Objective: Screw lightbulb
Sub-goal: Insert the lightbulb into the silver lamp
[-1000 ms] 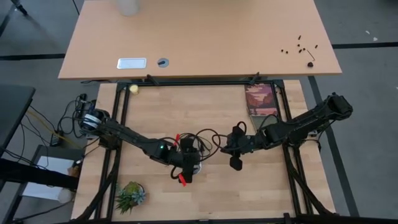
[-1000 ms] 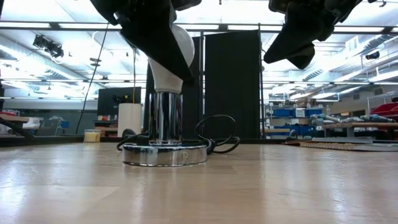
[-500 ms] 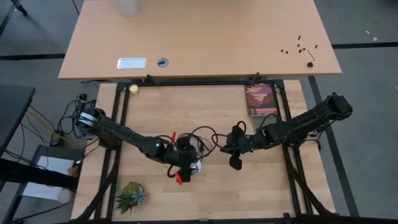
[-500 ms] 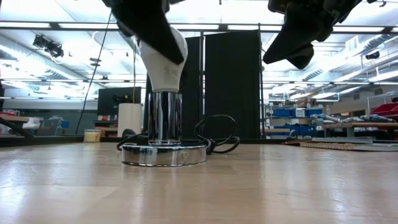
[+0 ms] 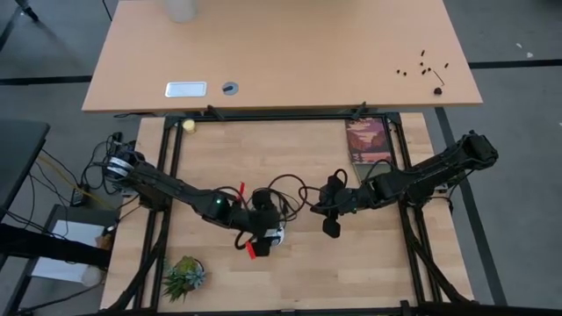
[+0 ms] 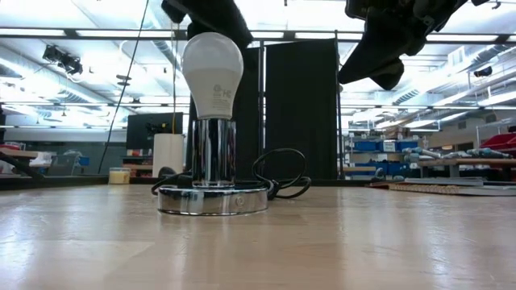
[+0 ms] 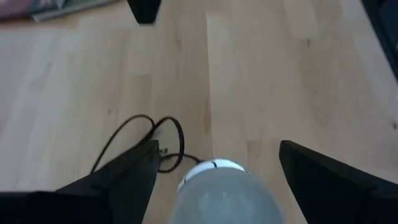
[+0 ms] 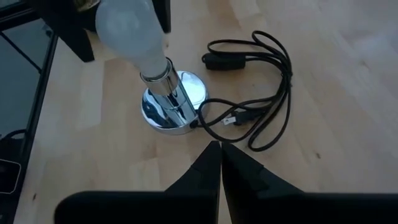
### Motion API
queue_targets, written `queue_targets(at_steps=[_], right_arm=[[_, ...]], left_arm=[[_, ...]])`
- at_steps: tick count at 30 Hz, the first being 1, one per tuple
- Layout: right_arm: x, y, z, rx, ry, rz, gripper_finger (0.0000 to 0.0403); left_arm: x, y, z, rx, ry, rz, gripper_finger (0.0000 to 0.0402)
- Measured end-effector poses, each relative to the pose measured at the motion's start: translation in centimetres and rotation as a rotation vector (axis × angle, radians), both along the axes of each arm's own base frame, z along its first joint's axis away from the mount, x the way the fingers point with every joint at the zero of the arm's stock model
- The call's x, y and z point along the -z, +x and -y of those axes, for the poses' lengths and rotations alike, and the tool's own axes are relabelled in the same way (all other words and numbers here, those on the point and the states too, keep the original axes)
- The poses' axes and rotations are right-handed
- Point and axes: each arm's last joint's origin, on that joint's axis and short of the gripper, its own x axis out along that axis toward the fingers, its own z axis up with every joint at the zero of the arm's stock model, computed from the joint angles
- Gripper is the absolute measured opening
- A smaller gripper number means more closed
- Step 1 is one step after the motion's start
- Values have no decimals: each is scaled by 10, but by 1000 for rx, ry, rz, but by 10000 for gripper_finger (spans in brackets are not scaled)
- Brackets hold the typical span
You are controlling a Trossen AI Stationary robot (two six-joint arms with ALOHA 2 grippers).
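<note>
Spanning frame, pale wood tabletop; shelving behind, bright ceiling.

Between the left gripper's spread matt black fingers, the bulb looks frosted matt white, its socket below mirror-polished chrome, on a smooth pale wood table beneath.

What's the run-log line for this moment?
lightbulb seated in socket | left gripper open, off lightbulb | right gripper shut, waiting
</note>
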Motion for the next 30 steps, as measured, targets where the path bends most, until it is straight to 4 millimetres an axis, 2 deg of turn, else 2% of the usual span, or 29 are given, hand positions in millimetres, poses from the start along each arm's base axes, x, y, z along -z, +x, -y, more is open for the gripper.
queue_targets(at_steps=[4,8,13,17,20,24,28,30], right_arm=[[0,0,0,0,-1,-5,23],[0,0,0,-4,-6,-4,23],[1,0,0,-14,-23,-8,23],[1,0,0,-15,-23,-7,23],[0,0,0,-14,-20,-4,23],[0,0,1,21,-21,0,23],[-1,-1,-1,5,-39,-7,20],[-6,1,-1,-7,-49,-5,19]], left_arm=[[-12,-5,-2,-10,-4,43,337],[-36,-19,1,-37,-9,136,337],[-59,-49,27,-78,84,258,330],[-59,-71,51,-124,185,286,322],[-45,-84,61,-187,208,301,315],[-7,-99,68,-260,182,338,304],[38,-106,62,-303,67,365,294],[52,-108,57,-319,23,402,291]])
